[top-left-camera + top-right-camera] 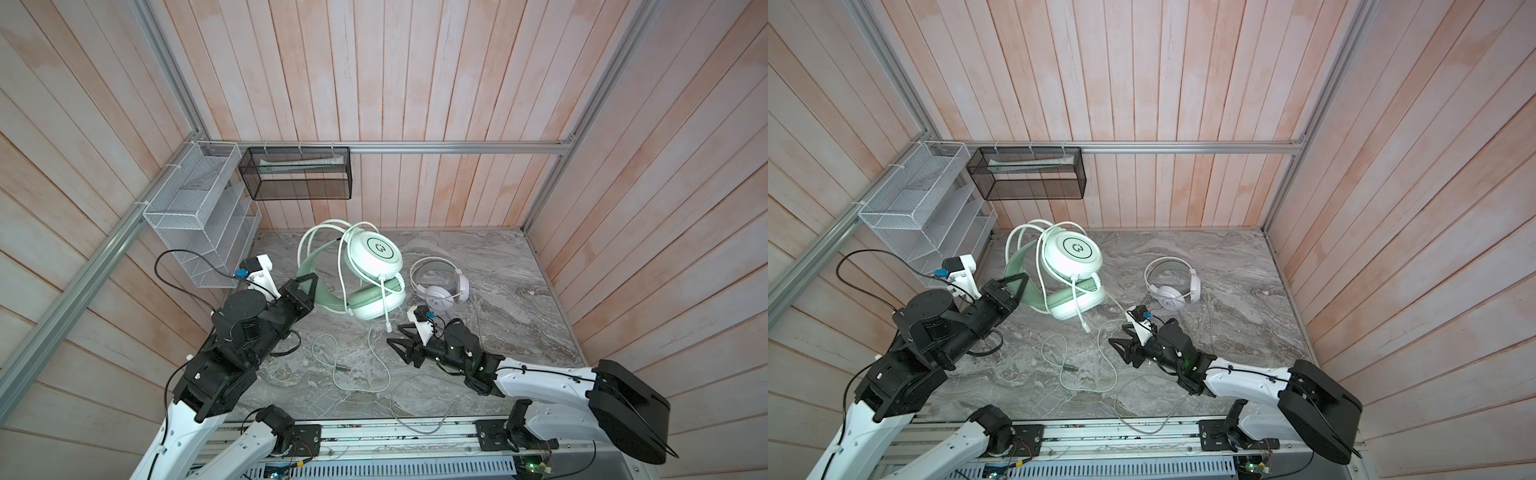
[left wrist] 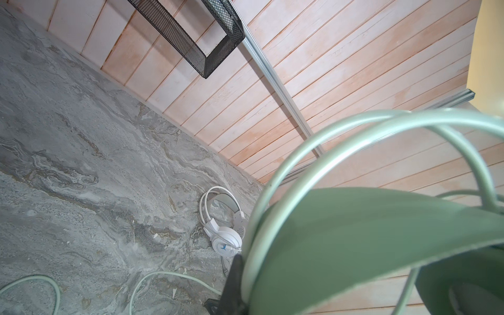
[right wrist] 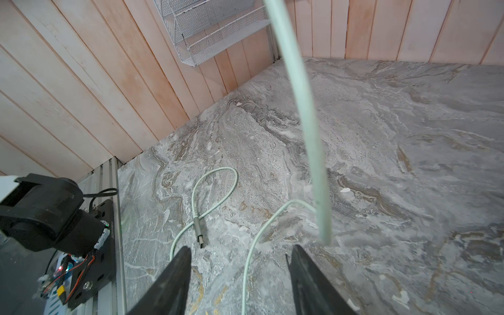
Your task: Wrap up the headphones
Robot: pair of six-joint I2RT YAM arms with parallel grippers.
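The mint-green headphones [image 1: 376, 253] [image 1: 1073, 249] are held up in the air above the marble table, and their cord wraps loosely round the headband. My left gripper [image 1: 305, 282] [image 1: 1013, 286] [image 2: 246, 283] is shut on the green headband [image 2: 354, 245]. The boom mic [image 1: 387, 316] [image 3: 308, 136] hangs down towards my right gripper [image 1: 395, 333] [image 1: 1117, 334] [image 3: 241, 247]. That gripper is open and holds nothing. The mint cord [image 3: 248, 267] lies on the table below its jaws, ending in a USB plug [image 1: 343, 368] [image 3: 198, 229]. The white headphones [image 1: 440, 286] [image 1: 1173, 286] [image 2: 223, 237] lie flat to the right.
A white wire rack [image 1: 195, 216] and a black mesh basket [image 1: 299, 178] hang on the walls at the back left. The white headset's grey cord [image 1: 415, 415] loops over the table's front edge onto the metal rail [image 1: 395, 436].
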